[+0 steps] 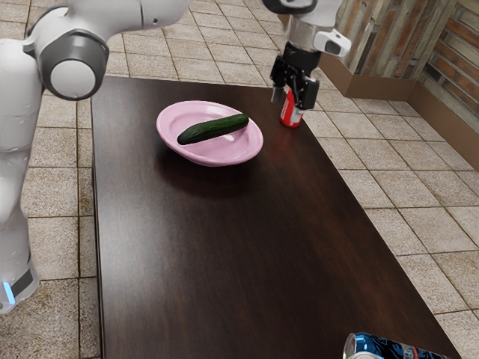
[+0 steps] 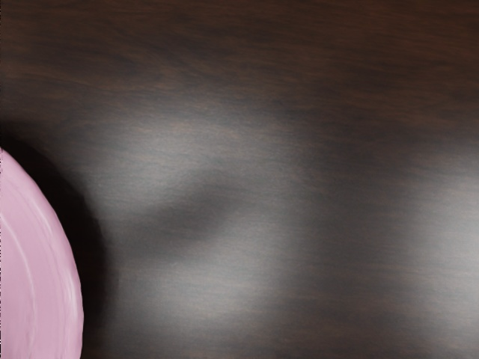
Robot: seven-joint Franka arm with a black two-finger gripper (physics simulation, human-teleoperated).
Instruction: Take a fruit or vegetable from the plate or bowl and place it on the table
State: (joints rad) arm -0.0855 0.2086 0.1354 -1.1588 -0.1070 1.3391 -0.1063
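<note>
Fingers (image 1: 278, 95) wide apart and empty, the end effector (image 1: 288, 106) partly hides the red can (image 1: 290, 122) behind it.

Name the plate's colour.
The plate is pink, shown best in the exterior view.

plate (image 1: 213, 155): pink | cuke (image 1: 213, 130): dk grn | tbl (image 1: 224, 239): dk brn, grained

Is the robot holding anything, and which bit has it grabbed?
Nothing, as far as I can tell. My gripper is open, with the red can seen past it, and the cucumber lies in the pink dish.
</note>
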